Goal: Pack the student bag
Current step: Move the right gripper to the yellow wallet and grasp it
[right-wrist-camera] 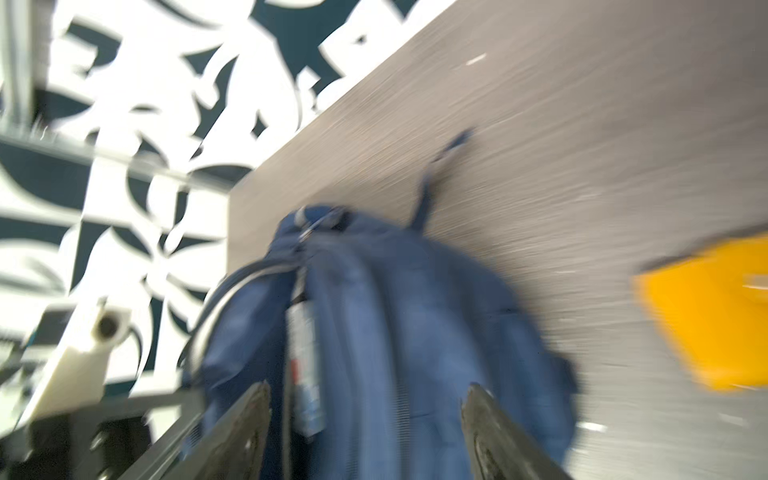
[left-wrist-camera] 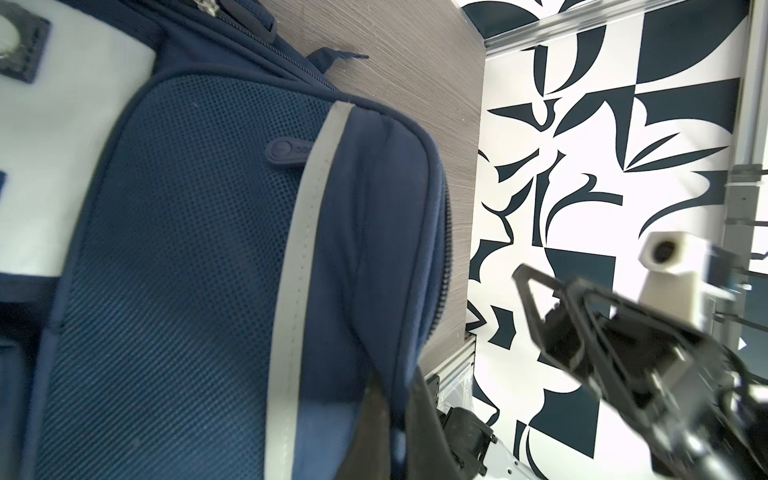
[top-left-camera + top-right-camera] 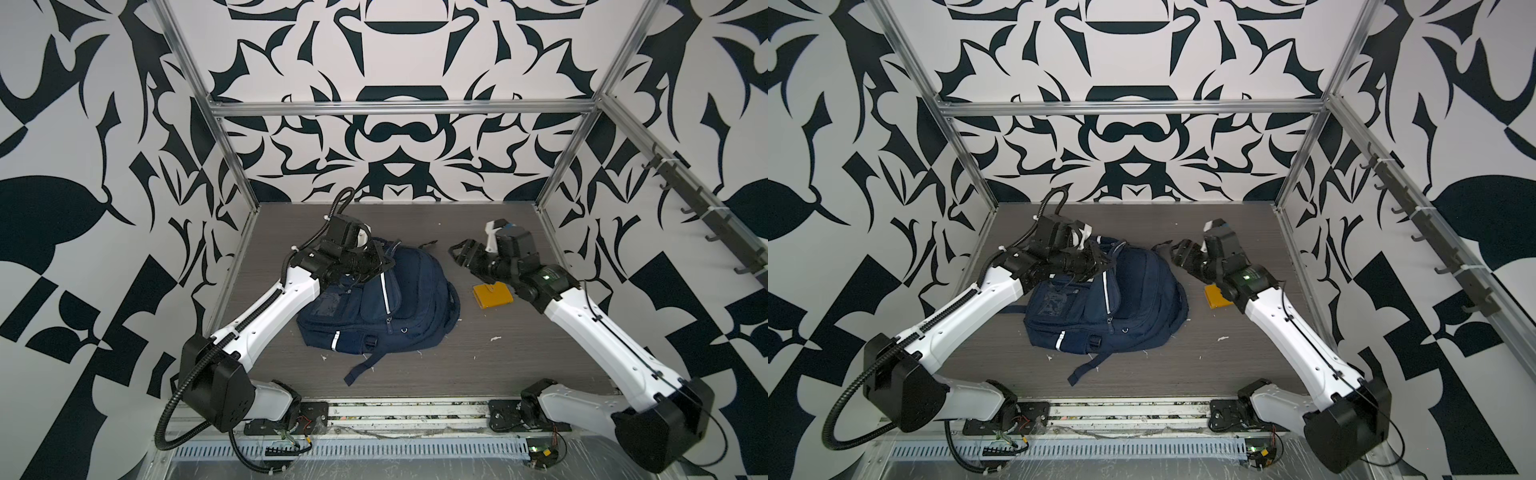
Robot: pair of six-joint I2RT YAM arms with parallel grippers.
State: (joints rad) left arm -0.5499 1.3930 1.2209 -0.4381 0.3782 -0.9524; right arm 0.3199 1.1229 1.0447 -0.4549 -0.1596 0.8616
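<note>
A: First entry?
B: One navy-blue fabric backpack [image 3: 386, 303], lying mid grey wood-grain surface [image 3: 519, 361]; left gripper [image 3: 380, 264] clenched on its far-end fabric.
A: And the right gripper [image 3: 457, 251]?
B: Released, empty. One flat yellow wallet [image 3: 492, 296], nearer the right edge.

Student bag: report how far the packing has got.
Done: a whitish item shows inside the bag; the student bag lies flat on the table, its inside partly visible. In hand: the left gripper is shut on fabric near its top; the right gripper hangs open and empty beside it. Left: the yellow wallet lies outside, unpacked.
</note>
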